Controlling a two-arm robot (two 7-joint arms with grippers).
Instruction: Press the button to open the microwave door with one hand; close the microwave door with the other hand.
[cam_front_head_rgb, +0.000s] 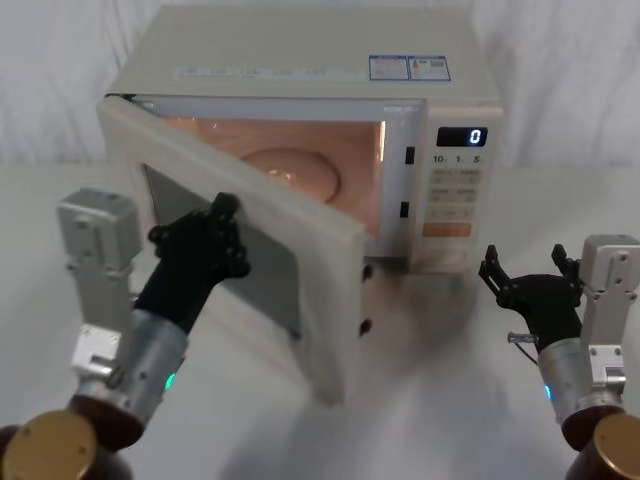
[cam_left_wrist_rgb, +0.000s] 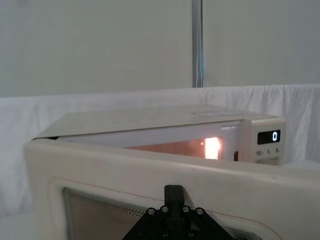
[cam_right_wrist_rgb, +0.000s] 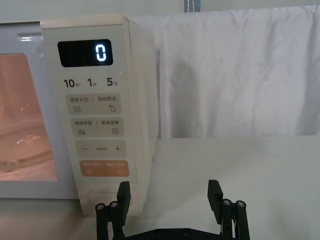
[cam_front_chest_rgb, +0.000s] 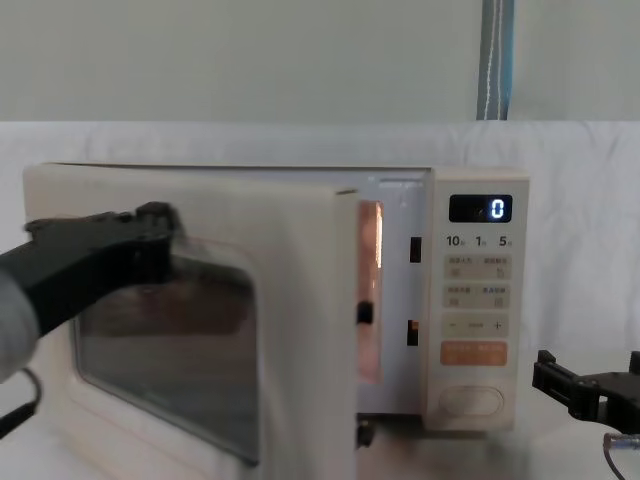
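Microwave door (cam_front_head_rgb: 250, 250) swung partly open with the cavity lit, left gripper (cam_front_head_rgb: 215, 235) at its glass window, seemingly touching, finger spread impossible to tell, right gripper (cam_front_head_rgb: 530, 280) spread wide and empty near the button (cam_front_chest_rgb: 471, 399), not touching it.

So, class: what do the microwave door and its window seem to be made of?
The microwave door: likely moulded plastic, cream and matte, with soft rounded edges. Its window: apparently glass or clear plastic, dark and see-through, with a fine mesh pattern behind it in the left wrist view.
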